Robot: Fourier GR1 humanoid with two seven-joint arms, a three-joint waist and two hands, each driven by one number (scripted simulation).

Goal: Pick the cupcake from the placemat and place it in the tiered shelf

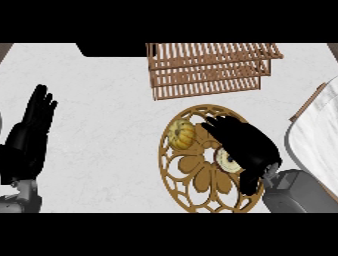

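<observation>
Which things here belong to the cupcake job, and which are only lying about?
Belong to the job:
- cupcake, on the placemat
- placemat, round with cut-out pattern
- tiered shelf, wooden slats, beyond the placemat
- right hand, over the placemat beside the cupcake

Only lying about:
- marble board, at the right edge
- left hand, open, resting at the left

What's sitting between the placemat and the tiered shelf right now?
Nothing: in the head view, only bare white counter separates the placemat's far rim from the tiered shelf.
</observation>
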